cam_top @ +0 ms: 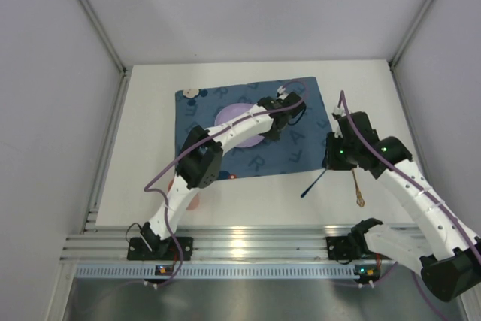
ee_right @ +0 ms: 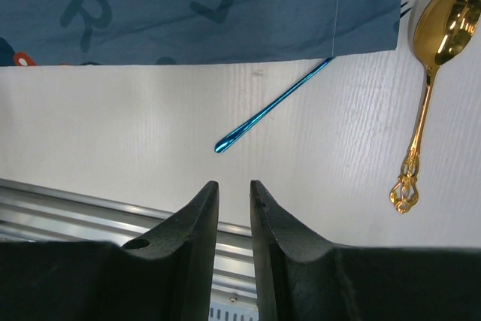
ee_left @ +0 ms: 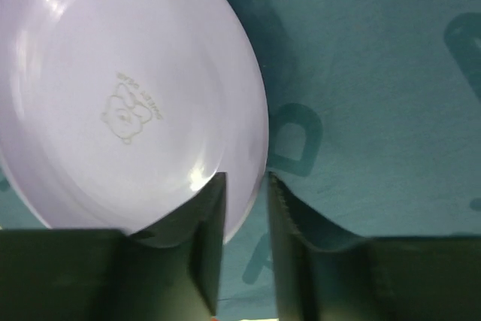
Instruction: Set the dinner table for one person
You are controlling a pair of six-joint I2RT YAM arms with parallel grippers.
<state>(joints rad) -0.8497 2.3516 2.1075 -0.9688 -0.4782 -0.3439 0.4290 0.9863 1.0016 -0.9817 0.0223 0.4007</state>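
Counter (cam_top: 143, 171): large matte white tabletop. It is walled in grey and bordered by a silver rail (cam_top: 240, 246) along the near edge, where both arm bases are bolted.
Placemat (cam_top: 297, 148): dark blue cloth printed with letters, laid flat on the middle of the counter.
Plate (ee_left: 128, 95): pale lilac, round, with a small embossed figure at its centre. It is seen on the placemat, towards the left half.
Left end effector (ee_left: 246, 178): closed to a narrow gap on the plate's rim, with one finger over the plate and the other outside it.
Right end effector (ee_right: 234, 184): held above bare counter just right of the placemat. It is almost closed, with only a slim gap, and nothing is gripped.
Blue utensil (ee_right: 270, 107): thin metallic handle lying aslant on the counter. Its far end meets the placemat's edge, and the fork tines of its head poke out past the cloth's corner.
Spoon (ee_right: 432, 73): gold with an ornate handle, laid on the counter to the right of the blue utensil, just clear of the placemat.
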